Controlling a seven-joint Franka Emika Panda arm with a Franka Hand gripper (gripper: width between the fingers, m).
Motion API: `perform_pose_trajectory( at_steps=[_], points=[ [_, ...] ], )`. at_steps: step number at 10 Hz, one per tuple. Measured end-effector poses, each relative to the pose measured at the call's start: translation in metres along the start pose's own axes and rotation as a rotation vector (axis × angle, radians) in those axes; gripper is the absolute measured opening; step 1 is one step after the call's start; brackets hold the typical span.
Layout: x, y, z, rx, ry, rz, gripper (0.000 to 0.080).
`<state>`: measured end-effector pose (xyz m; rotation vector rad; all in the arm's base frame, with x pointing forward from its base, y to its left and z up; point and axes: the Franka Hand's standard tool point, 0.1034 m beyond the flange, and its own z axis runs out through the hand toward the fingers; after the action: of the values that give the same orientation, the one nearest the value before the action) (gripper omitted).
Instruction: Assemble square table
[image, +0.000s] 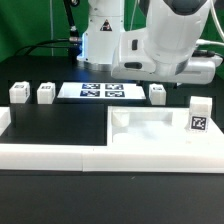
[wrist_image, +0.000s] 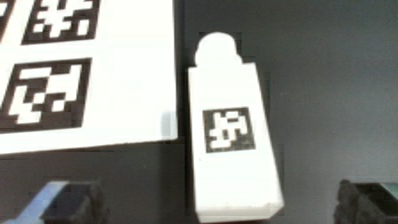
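**Exterior view.** The thin flat white marker board (image: 100, 91) lies on the black table (image: 60, 125) and serves as the reference. One short white tagged leg (image: 45, 93) sits to the exterior view's left of the marker board, and a second leg (image: 18, 93) sits farther out on the same side. A third leg (image: 157, 93) lies near the board on the exterior view's right. The white plastic square tabletop slab (image: 150, 128) lies nearer the camera than the board, set against the long low white border wall (image: 50, 155). A fourth leg (image: 199, 113) stands upright in the slab's far right corner, well apart from the board, with its tag facing the camera. My white arm (image: 170, 40) hangs above the board's right end. My gripper cannot be made out here.

**Wrist view.** One white leg (wrist_image: 228, 130) lies flat just beside the marker board (wrist_image: 71, 80); I cannot tell whether they touch. Its long axis runs parallel to the board's adjacent edge. Its narrowed, rounded end points away from my fingertips (wrist_image: 63, 200), and its tag faces up. My gripper (wrist_image: 214, 205) is released, with its fingertips wide apart, one either side of the leg's squared end, neither touching it.
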<state>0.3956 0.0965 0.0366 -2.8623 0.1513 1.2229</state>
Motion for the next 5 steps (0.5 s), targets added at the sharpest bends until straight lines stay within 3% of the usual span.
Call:
perform_pose_trajectory(
  at_steps=[4, 5],
  points=[
    [0.0003, 0.0015, 0.0009, 0.002, 0.0, 0.005, 0.0649],
    [0.0013, -0.0006, 0.0086, 0.02, -0.018, 0.021, 0.0649]
  ],
)
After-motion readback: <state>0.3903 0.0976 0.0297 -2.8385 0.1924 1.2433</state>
